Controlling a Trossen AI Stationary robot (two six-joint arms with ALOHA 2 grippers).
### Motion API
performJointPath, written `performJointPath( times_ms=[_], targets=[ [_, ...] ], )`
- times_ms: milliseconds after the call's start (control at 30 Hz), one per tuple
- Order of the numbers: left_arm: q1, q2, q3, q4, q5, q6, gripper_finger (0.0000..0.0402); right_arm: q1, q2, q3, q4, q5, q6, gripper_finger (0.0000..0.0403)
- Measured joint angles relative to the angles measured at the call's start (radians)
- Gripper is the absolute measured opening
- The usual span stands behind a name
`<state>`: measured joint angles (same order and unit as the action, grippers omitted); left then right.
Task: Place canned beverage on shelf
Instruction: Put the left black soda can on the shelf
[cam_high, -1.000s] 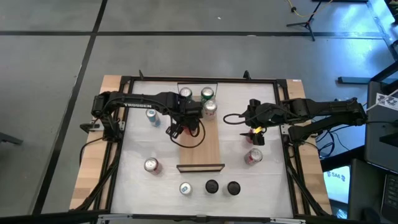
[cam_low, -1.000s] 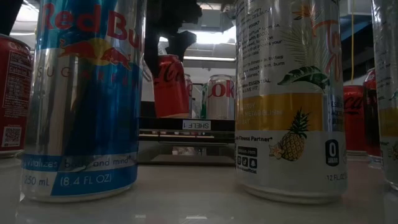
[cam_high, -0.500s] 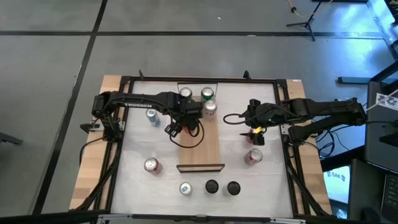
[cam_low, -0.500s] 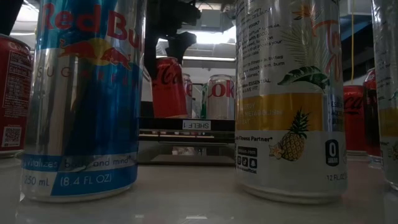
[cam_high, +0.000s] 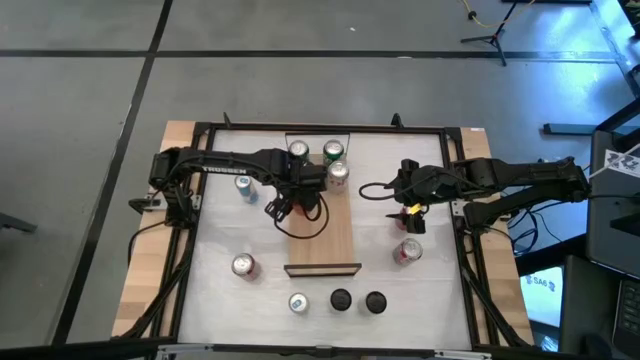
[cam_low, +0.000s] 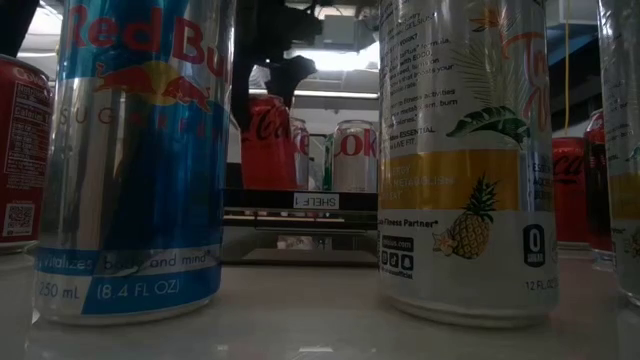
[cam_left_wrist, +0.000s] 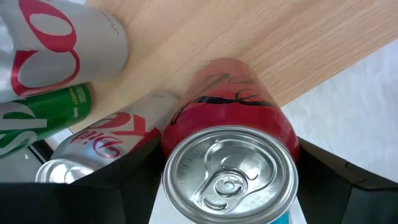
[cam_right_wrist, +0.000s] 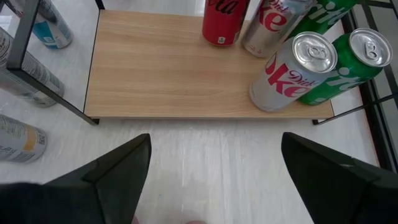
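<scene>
The shelf (cam_high: 325, 240) is a light-wood plank in the middle of the white table. Four cans stand at its far end: two silver Diet Coke cans (cam_right_wrist: 292, 71) and two green cans (cam_right_wrist: 357, 53). A red Coke can (cam_low: 268, 140) stands upright just nearer than they do, by the shelf's left edge, with its base (cam_right_wrist: 219, 41) at the wood. My left gripper (cam_high: 282, 207) is shut on it from above. My right gripper (cam_high: 403, 195) hangs open over the table right of the shelf, holding nothing. My left gripper pinches the red can between its two fingers (cam_left_wrist: 124, 180), one on each side of the can's wall (cam_left_wrist: 175, 134) near the top rim. The fingers come from above, pointing steeply down. The can is upright with its base on the shelf's wood (cam_left_wrist: 280, 43).
Loose cans stand on the white table: a blue one (cam_high: 243, 186) left of the shelf, one at the near left (cam_high: 243, 265), three along the near edge (cam_high: 341, 299), and two at the right (cam_high: 408, 250). A Red Bull can (cam_low: 140, 160) and a pineapple can (cam_low: 465, 160) fill the low view.
The red can in my left gripper has swung from a slight tilt to upright and has settled a little lower onto the shelf. The gripper stays shut on it.
</scene>
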<state>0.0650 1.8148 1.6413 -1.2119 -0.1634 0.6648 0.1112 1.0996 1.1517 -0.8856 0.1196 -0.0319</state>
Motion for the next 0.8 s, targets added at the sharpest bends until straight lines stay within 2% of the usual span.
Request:
performJointPath(
  times_ms=[533, 800],
  targets=[
    [0.000, 0.013, 0.001, 0.029, 0.005, -0.005, 0.0324, 0.000, 0.000, 0.000, -0.002, 0.000, 0.000, 0.0356],
    [0.000, 0.015, 0.001, 0.031, 0.004, -0.007, 0.0324, 0.000, 0.000, 0.000, -0.003, 0.000, 0.000, 0.0356]
  ],
)
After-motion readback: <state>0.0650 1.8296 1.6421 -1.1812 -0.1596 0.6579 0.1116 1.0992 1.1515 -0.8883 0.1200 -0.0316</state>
